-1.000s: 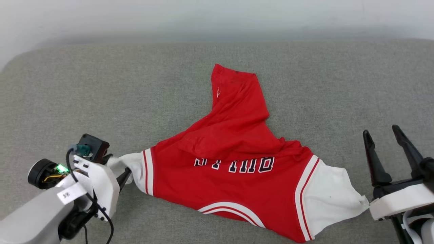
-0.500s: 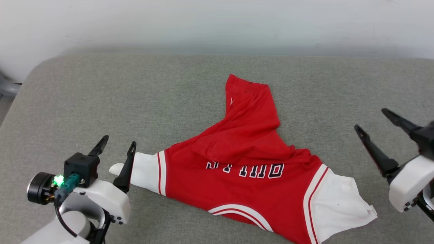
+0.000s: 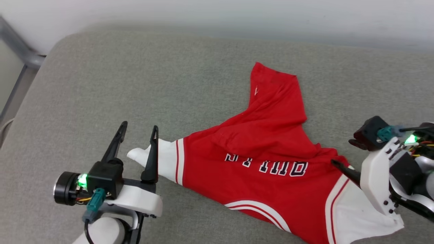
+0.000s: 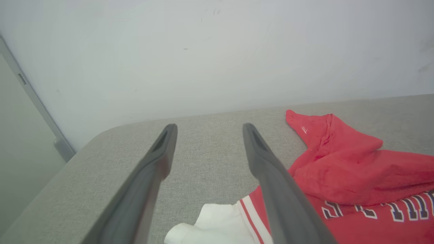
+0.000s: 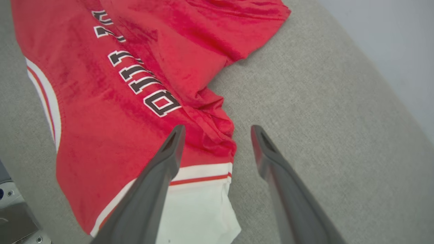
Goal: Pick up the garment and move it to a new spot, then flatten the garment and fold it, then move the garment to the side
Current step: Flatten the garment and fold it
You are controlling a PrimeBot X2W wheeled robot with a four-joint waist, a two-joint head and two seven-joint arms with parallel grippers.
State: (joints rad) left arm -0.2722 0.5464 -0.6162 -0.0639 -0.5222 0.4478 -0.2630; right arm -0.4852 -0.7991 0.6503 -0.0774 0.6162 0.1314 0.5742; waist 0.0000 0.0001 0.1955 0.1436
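Note:
The garment [image 3: 264, 159] is a red T-shirt with white sleeves, lying crumpled on the grey cushion [image 3: 135, 78]. Its hem part is folded up toward the wall and its black lettering faces up. My left gripper [image 3: 139, 126] stands open at the white left sleeve [image 3: 168, 157], its right finger crossing over that sleeve; nothing is between the fingers. The left wrist view shows the open left gripper [image 4: 209, 130] with the sleeve [image 4: 217, 223] low beside it. My right gripper [image 3: 341, 154] is tilted over the garment's right shoulder. The right wrist view shows it [image 5: 217, 130] open, straddling the garment's bunched edge [image 5: 217, 135].
A white wall [image 3: 217, 13] runs behind the cushion. A grey metal frame post [image 3: 20, 51] stands past the cushion's rounded left corner [image 3: 64, 40]. Bare grey cushion lies left of and behind the garment.
The head camera has shifted, so everything sits further right. The left gripper has left the sleeve tip and swung its open fingers up. The right gripper has turned inward over the garment's right shoulder.

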